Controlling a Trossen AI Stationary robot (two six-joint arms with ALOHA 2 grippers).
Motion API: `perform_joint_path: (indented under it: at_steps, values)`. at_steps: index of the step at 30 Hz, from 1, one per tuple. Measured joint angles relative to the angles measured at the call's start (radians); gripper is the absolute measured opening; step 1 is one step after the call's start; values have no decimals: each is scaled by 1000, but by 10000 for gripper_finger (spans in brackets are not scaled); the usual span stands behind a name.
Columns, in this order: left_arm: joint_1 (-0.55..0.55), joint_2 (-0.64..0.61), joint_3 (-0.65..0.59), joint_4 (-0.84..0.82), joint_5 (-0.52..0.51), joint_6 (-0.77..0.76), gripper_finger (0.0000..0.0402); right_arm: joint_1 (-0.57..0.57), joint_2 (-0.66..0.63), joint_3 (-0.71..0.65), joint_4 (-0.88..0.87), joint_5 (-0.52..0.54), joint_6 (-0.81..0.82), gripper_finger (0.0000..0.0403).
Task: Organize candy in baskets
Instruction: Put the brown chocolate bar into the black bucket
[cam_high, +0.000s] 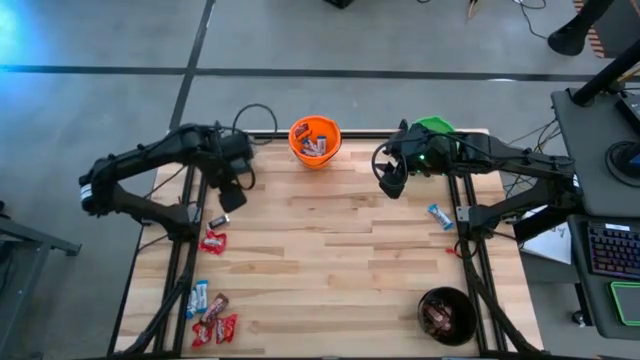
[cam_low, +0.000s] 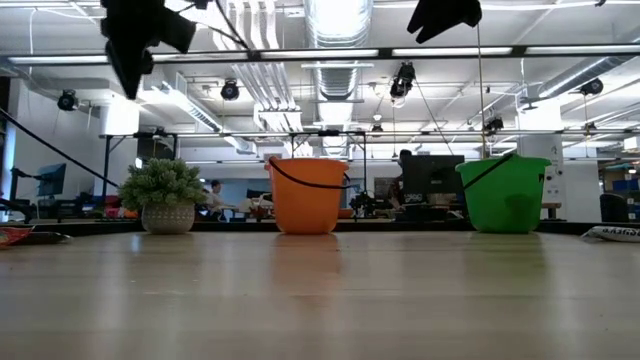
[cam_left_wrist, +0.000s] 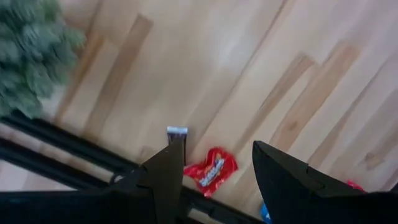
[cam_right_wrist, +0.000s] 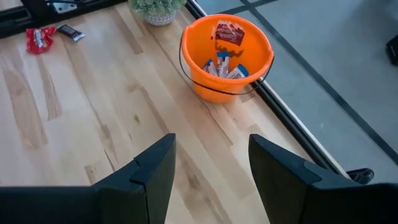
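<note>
Left end effector (cam_high: 232, 192) is seen raised over the table's (cam_high: 340, 250) far-left area, fingers (cam_left_wrist: 166, 177) spread apart, nothing held. In the left wrist view a red wrapped candy (cam_left_wrist: 210, 172) lies on the wood between the fingertips, with a small dark bar (cam_left_wrist: 176, 131) just beyond it. The fuzzy plant (cam_left_wrist: 28, 56) is seen close by at the table edge.

Loose candy on the left side, from overhead:
- dark bar (cam_high: 218, 221) and red wrapper (cam_high: 212, 241), just beside each other near the left edge
- a cluster near the front-left corner: light blue-and-white bar (cam_high: 198, 298), brown bar (cam_high: 217, 302), red wrappers (cam_high: 214, 330), touching or nearly so

Orange basket (cam_high: 315, 142) is placed at the far edge, about centre. It is a round bucket-like pot with a thin dark wire handle; red and blue-white wrappers (cam_right_wrist: 225, 59) are seen inside it, one red piece leaning against the inner wall.

Right end effector (cam_high: 392, 178) is seen raised right of the orange basket, fingers (cam_right_wrist: 155, 168) apart, empty. Green basket (cam_high: 433, 128) sits at the far edge, partly hidden under the right arm; contents cannot be told.

One blue-and-white bar (cam_high: 440, 216) lies alone near the right edge. Black basket (cam_high: 447, 315) is placed at the front-right corner, brown wrappers inside.
</note>
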Motion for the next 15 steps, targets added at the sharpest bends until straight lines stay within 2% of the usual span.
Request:
perform_joint_path:
  at_steps: [9, 15]
  values:
    - [-5, -104, -212, 80, 8, -24, 173, 0, 0, 0, 12, 0, 0, 189]
    - [-5, -119, -319, 83, 8, -76, 173, 0, 0, 0, 15, 0, -1, 189]
